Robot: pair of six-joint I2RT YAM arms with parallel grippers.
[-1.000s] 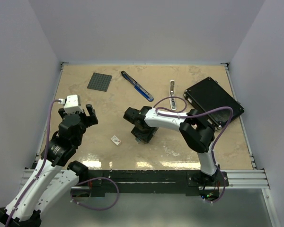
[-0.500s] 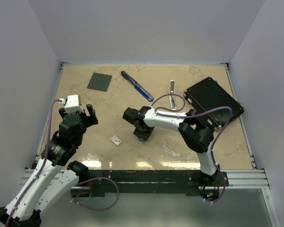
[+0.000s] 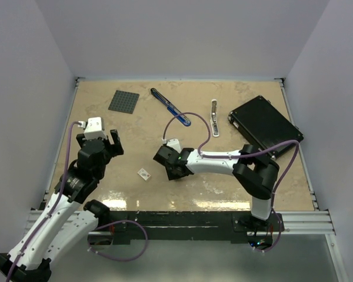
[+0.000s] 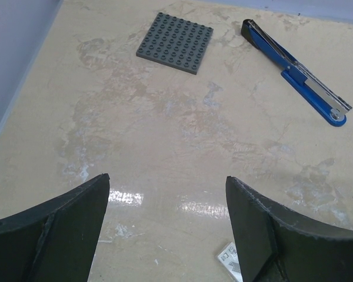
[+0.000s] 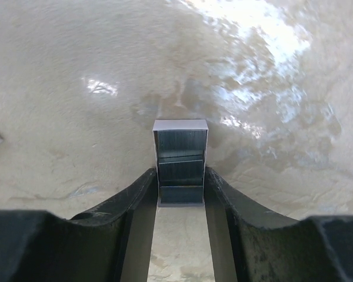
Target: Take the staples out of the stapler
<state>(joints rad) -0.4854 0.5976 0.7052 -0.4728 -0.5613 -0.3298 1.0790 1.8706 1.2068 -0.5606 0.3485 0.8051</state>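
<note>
the right arm reaches out low across the middle of the worktop (image 3: pixel 223 182), and from its wrist view the right end effector (image 5: pixel 180 174) has its two fingers (image 5: pixel 142 187) pressed against both sides of the staples (image 5: pixel 180 154), a small block of dark grey strips with a pale edge at the far end. the jaws are drawn in to just the width of that block, so it looks gripped. i can't tell whether it rests on the worktop or is raised a little off it. the stapler (image 3: pixel 170 107) lies well apart from there, flat on the far part of the worktop, slanted, with its silvery inner rail showing along the blue body. it sits between a grey studded plate (image 3: pixel 123 101) on the left and a silver-white bar tool (image 3: pixel 214 117) on the right. a black box (image 3: pixel 265 125) lies beyond that at the right edge. the left arm is off to the left side, and the left end effector (image 4: pixel 167 181) hangs above bare worktop with its jaws spread wide and nothing between them. a small white block (image 3: pixel 144 173) lies between the two end effectors, nearer the right one, touched by neither.
</note>
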